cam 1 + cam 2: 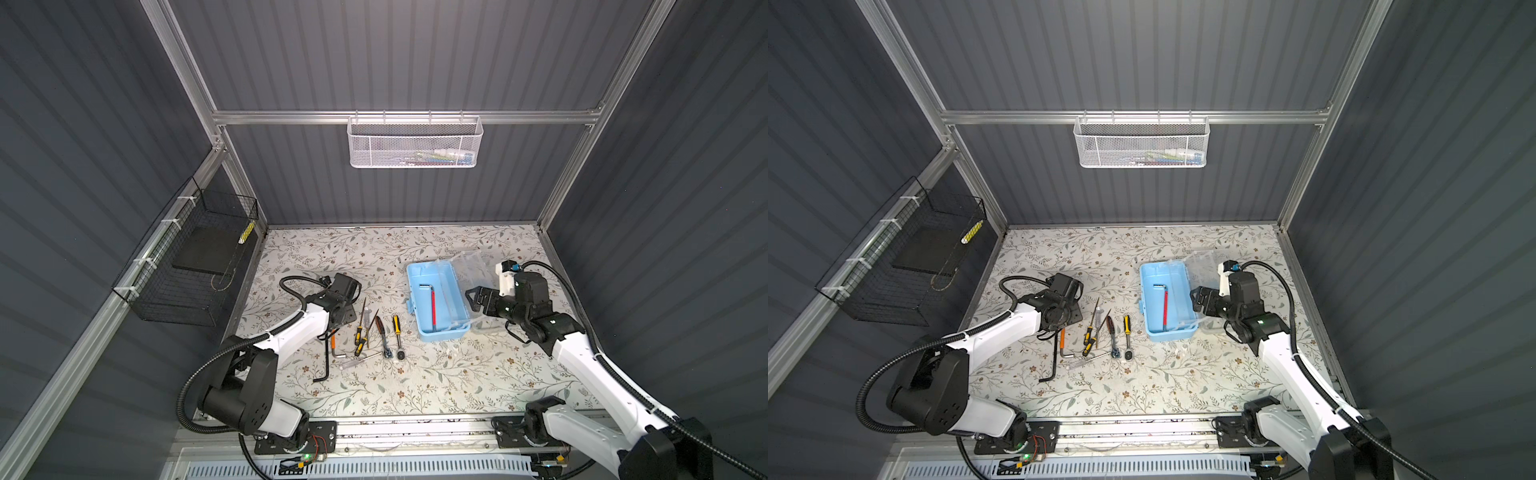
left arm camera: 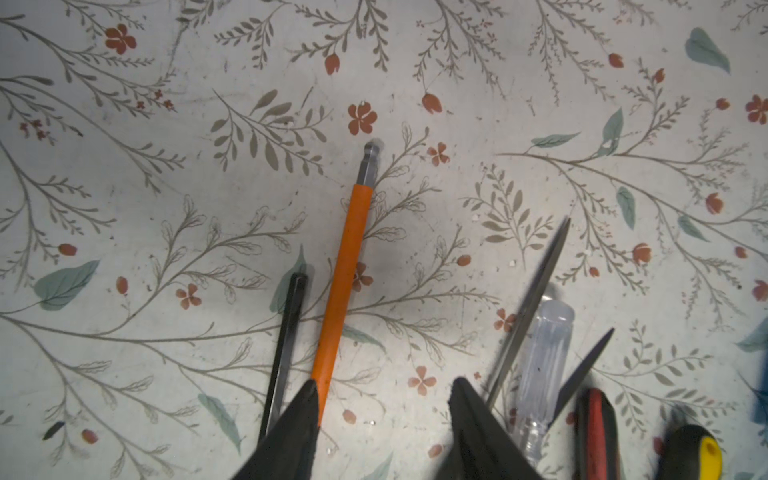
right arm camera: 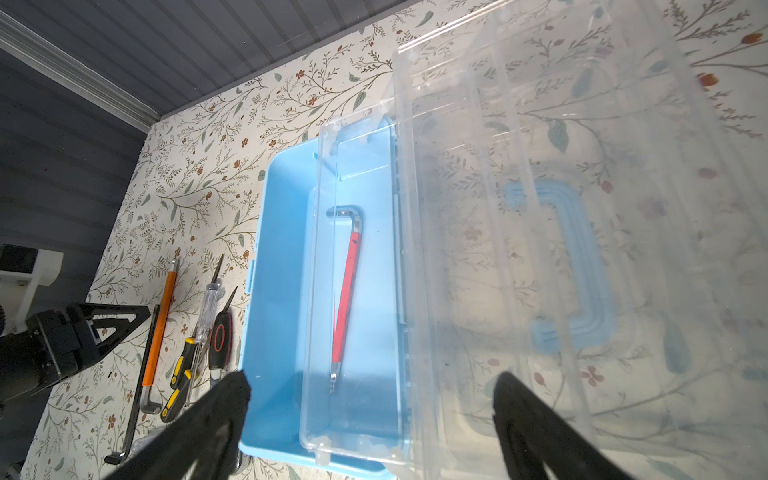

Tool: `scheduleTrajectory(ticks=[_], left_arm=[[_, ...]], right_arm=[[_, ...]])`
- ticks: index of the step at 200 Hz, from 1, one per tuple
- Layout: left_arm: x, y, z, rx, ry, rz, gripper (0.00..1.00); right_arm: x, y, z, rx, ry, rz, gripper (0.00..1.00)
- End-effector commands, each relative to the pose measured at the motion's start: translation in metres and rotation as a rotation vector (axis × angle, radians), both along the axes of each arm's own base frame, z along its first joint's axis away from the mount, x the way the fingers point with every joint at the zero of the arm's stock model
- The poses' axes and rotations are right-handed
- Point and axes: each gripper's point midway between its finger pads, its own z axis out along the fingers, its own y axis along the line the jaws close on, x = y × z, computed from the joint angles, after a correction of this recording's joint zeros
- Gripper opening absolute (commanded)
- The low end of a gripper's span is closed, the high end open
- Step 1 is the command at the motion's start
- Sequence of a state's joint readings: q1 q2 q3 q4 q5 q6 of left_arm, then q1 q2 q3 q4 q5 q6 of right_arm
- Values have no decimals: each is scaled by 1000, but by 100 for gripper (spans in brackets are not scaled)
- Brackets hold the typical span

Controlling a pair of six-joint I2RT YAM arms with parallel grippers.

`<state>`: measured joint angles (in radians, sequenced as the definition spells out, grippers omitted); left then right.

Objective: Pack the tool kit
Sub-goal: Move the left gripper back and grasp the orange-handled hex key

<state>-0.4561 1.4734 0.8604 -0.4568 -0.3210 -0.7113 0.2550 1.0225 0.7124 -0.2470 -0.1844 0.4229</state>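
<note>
One red key [image 1: 433,309] is boxed; my left claw [image 2: 384,384], half-spread, should next straddle the orange key [image 2: 345,270]; right claw [image 3: 372,379] wide.

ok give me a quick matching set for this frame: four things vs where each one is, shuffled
Things:
1 red hex key
2 orange hex key
3 clear lid
4 white mesh basket

Places:
a hanging on the back rail
b flat on the table
c inside the light blue box
d swung open beside the box

Pairs: 1-c; 2-b; 3-d; 4-a
</note>
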Motion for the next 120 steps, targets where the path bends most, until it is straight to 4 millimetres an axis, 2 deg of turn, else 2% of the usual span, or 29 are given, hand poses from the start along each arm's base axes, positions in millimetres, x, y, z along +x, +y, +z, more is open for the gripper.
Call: scheduleTrajectory(ticks=[1, 53, 120], left_arm=[[-5, 6, -12, 18, 31, -7, 50], [-13, 14, -32, 38, 83, 1, 44], [-22, 21, -47, 24, 106, 14, 41]], right_arm=[[-1, 1, -2, 11, 9, 3, 93], [1, 2, -3, 11, 17, 3, 93], [1, 2, -5, 11, 25, 1, 93]])
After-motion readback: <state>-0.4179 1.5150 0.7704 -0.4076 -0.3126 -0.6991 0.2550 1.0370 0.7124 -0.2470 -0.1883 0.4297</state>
